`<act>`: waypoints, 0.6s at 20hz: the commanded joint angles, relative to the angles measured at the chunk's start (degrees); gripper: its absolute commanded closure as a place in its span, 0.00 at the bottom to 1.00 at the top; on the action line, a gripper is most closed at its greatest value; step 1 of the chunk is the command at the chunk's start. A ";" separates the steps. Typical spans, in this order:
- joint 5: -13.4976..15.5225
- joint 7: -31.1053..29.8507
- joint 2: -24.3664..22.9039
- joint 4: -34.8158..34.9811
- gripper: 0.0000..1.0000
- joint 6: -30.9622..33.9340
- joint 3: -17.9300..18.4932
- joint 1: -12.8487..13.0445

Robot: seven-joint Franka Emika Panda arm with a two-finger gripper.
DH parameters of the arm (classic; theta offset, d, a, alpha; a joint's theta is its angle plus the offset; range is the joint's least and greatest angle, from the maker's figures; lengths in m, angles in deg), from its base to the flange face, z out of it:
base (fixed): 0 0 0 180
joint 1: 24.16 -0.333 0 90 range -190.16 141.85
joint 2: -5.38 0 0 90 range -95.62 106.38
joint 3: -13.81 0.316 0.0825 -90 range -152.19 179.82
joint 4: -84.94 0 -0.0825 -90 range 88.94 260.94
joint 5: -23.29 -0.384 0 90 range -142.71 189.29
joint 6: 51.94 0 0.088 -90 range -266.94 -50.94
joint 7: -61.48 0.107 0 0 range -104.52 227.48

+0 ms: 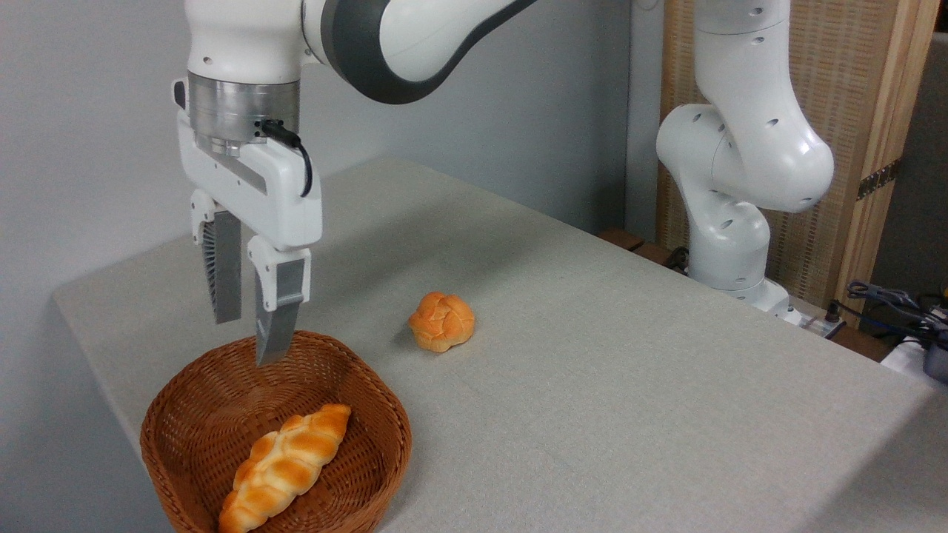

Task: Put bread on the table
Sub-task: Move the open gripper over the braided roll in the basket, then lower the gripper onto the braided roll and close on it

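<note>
Below, at lower left: brown woven wicker basket [185,414], round, resting on the large flat table with light grey-beige cloth-like surface [592,370], close to the near-left edge. Inside the basket: long tapered braided loaf of bread [285,466], golden-orange with pale cream seams, lying diagonally, upper tip toward right rim of basket, lower end near the front rim and partly cut off by the frame edge. Loaf untouched, nothing pressing on it.

Above the basket's back rim: white two-finger gripper [248,340] with grey ribbed fingers [222,270], pointing down at a slight tilt. Jaws fully open, nothing between them, holding nothing. Fingertips level with the far rim region of the basket, clearly above and behind the loaf, not in contact with loaf; contact with wicker not evident.

On bare cloth right of the basket, well apart from the gripper: small round orange bun [442,320] with cracked top, sitting alone.

At right, behind the table's far edge: white arm base and lower joints [733,185], in front of a light wooden slatted panel [852,96]. Dark cables [881,300] at far right. Pale grey wall [74,111] behind.
</note>
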 commanded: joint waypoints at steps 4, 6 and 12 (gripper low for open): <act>-1.26 0.28 4.64 0.31 0.00 -4.35 0.59 -0.44; -1.26 0.19 6.05 0.40 0.00 -4.35 0.77 -0.80; -1.26 0.19 7.72 0.84 0.00 -4.00 2.00 -0.97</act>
